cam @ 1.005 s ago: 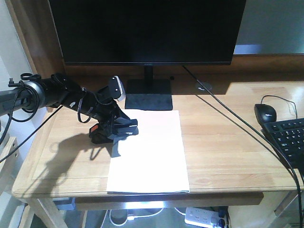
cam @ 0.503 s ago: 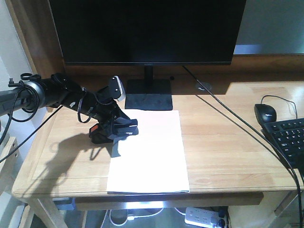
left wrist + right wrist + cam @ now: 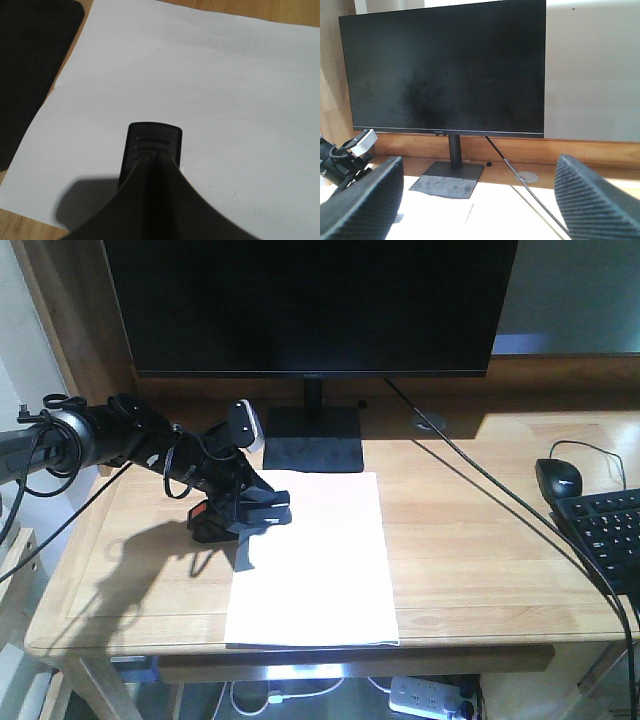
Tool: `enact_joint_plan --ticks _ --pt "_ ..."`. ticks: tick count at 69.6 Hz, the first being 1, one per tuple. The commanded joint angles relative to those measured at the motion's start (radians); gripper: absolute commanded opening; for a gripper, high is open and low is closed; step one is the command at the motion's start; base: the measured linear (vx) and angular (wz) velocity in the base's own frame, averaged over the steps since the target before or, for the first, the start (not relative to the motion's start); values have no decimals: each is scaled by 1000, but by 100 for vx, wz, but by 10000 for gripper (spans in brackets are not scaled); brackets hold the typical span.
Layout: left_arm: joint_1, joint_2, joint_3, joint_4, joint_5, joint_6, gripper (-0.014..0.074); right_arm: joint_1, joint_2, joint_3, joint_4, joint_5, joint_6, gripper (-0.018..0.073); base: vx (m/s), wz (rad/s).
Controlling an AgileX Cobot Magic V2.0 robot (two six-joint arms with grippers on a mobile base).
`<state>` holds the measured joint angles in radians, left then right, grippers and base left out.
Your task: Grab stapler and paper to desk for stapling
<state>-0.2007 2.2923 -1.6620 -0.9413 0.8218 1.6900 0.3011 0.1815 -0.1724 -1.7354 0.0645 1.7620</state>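
Our left gripper [image 3: 250,512] sits low at the upper left corner of the paper [image 3: 315,560], clenched on the black stapler [image 3: 210,520], whose orange-red tab shows just behind the gripper. The paper spreads flat on the desk [image 3: 480,540] ahead of and beneath that gripper. Our right gripper [image 3: 480,200] is released, its fingers [image 3: 365,200] wide apart, facing the monitor [image 3: 445,70] beyond it.

Black monitor [image 3: 445,70] beyond spread fingers [image 3: 592,200]
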Motion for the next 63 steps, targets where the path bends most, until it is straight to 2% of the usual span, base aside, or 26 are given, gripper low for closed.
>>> enact_joint_plan --ticks 1,22,34,40,47,54,61,63 --pt "-7 -17 -1 67 28 -16 -6 -1 12 -28 -65 14 -7 578 0 0" --pt "-6 -87 -25 71 54 -18 -6 -1 12 -28 -65 14 -7 578 0 0" --pt "-6 -189 -49 92 38 -68 -6 -1 12 -28 -65 14 -7 578 0 0" --pt "-5 -246 -49 178 14 -140 -6 -1 12 -28 -65 14 -7 578 0 0" --pt "-3 -317 -49 326 -5 -284 -6 -1 12 -28 -65 15 -7 578 0 0" --pt "-3 -390 -49 521 -5 -465 -6 -1 12 -28 -65 15 -7 578 0 0" --pt "-3 -462 -49 727 13 -692 -6 -1 12 -28 -65 15 -7 578 0 0" --pt "-3 -480 -49 782 21 -782 -6 -1 12 -28 -65 15 -7 578 0 0"
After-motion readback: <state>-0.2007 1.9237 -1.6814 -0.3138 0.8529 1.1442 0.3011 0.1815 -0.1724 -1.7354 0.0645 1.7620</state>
